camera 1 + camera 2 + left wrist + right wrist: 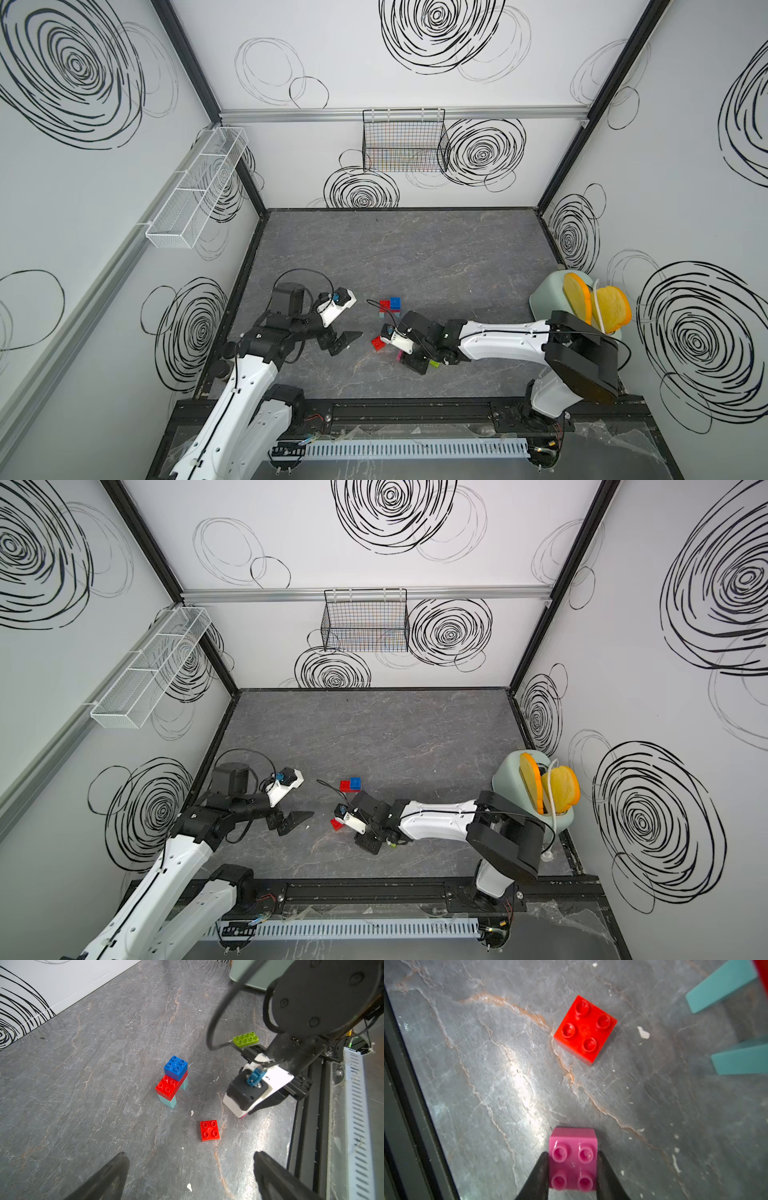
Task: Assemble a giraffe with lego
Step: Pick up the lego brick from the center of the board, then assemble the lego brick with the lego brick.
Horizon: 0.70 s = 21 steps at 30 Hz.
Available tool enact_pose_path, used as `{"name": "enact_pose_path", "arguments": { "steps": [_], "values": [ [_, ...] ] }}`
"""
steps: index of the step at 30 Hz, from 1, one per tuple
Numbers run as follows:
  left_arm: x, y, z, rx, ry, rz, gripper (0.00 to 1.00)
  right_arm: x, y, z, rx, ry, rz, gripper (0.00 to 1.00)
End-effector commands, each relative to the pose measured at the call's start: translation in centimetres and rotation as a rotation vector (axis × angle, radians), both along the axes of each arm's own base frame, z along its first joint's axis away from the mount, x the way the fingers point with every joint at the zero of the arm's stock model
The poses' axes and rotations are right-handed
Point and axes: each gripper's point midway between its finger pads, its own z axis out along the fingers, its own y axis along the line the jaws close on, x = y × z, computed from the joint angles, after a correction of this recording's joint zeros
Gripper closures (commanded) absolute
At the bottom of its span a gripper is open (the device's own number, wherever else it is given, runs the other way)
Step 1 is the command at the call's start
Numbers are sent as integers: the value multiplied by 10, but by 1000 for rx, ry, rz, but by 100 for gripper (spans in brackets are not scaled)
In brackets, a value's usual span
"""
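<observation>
The right gripper point(573, 1164) is clenched on the pink brick point(573, 1142): in the right wrist view its two dark fingers point(538, 1176) press against opposite sides of the brick, which sits studs up between them. I cannot tell whether the brick rests on the table point(415, 249) or is just off it. Ahead of the pink brick and apart from it, a loose red brick point(585, 1029) with four studs lies flat, studs up, on the grey marbled surface. Beyond that stands the partly built giraffe point(171, 1082), near the middle of the table's front half in both top views. Its two cyan legs point(169, 1101) carry a long red body brick point(168, 1087), and a blue brick point(175, 1067) sits on one end of that body. A long lime brick point(246, 1038) lies studs up on the far side of the right gripper as the left wrist view shows it, close to the gripper's body. The left gripper point(190, 1155) is released, its jaws spread wide with nothing between them, and it points toward the loose red brick and the giraffe from well apart. In a top view, a pale green toaster point(548, 295) holding two yellow toast slices point(611, 309) stands at the table's right edge. A black wire basket point(403, 141) hangs on the back wall and a white mesh basket point(195, 187) on the left wall.
</observation>
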Motion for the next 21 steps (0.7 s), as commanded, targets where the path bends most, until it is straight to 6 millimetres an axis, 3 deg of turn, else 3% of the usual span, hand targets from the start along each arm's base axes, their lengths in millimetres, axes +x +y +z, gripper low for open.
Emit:
{"name": "enact_pose_path", "arguments": {
  "steps": [1,7,16,21],
  "values": [
    [1,-1,4,-13,-26,-12,2,10,1,33,50,-33,37,77],
    [2,-1,3,-13,-24,-10,2,27,-11,67,62,-75,132,77],
    [3,-1,3,-19,-17,-6,2,70,-21,118,106,-181,233,77],
    [2,-1,2,-16,-16,-11,2,89,-16,128,119,-205,322,81]
  ]
}}
